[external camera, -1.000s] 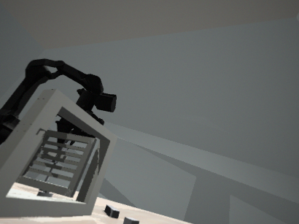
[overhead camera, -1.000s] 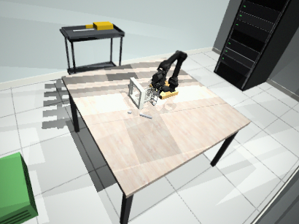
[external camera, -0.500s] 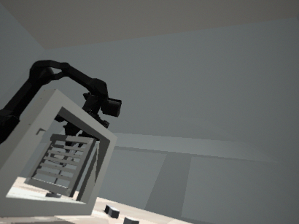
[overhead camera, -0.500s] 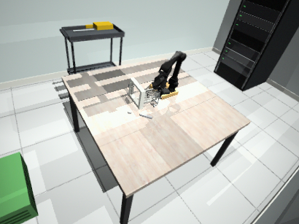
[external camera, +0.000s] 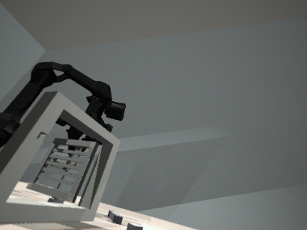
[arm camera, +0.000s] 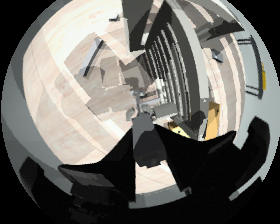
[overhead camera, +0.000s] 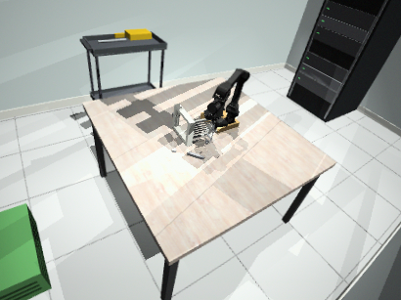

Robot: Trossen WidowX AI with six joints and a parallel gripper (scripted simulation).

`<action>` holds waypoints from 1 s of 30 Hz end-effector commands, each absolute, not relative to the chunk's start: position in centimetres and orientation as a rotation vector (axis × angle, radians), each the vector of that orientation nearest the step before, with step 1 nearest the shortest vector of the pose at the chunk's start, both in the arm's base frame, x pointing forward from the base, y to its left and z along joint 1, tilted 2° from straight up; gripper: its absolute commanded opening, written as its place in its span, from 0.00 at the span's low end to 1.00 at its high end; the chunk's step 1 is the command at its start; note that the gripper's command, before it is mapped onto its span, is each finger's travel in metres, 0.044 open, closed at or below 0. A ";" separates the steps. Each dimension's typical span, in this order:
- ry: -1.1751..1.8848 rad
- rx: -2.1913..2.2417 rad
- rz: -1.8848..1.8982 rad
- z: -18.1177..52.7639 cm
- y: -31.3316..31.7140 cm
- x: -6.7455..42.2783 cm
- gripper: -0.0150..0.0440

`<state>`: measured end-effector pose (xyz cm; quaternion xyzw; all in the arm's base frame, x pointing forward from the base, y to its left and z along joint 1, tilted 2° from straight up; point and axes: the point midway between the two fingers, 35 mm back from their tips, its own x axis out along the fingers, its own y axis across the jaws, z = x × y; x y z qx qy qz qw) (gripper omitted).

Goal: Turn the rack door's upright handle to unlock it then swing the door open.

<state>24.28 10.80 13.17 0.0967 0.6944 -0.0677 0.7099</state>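
The pale rack frame (overhead camera: 190, 132) (external camera: 49, 213) stands upright on the table. Its slatted door (external camera: 49, 191) (arm camera: 176, 75) is swung out of the frame on the arm's side, partly open; the exact angle is hard to read. My gripper (arm camera: 143, 128) reaches down from above at the door's free side, also seen small in the top view (overhead camera: 211, 122). It is shut on the upright handle (arm camera: 143, 122), a dark grey piece between the black fingers in the wrist view. The fingers hide much of the handle, and how far it is turned is not clear.
A dark bar (overhead camera: 196, 155) (arm camera: 92, 57) lies on the table in front of the frame, with a small piece (overhead camera: 173, 150) (arm camera: 114, 19) near it. Two dark blocks (external camera: 114, 216) show beside the frame in the exterior view. The arm's yellow base (overhead camera: 229, 126) is behind the door.
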 end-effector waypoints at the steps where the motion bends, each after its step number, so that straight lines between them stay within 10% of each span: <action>1: 1.544 0.223 -0.162 13.2 10.8 24.3 0.36; 10: 1.544 0.223 -0.162 13.2 10.8 24.3 0.73; 30: 1.544 0.223 -0.162 15.4 10.8 24.4 0.73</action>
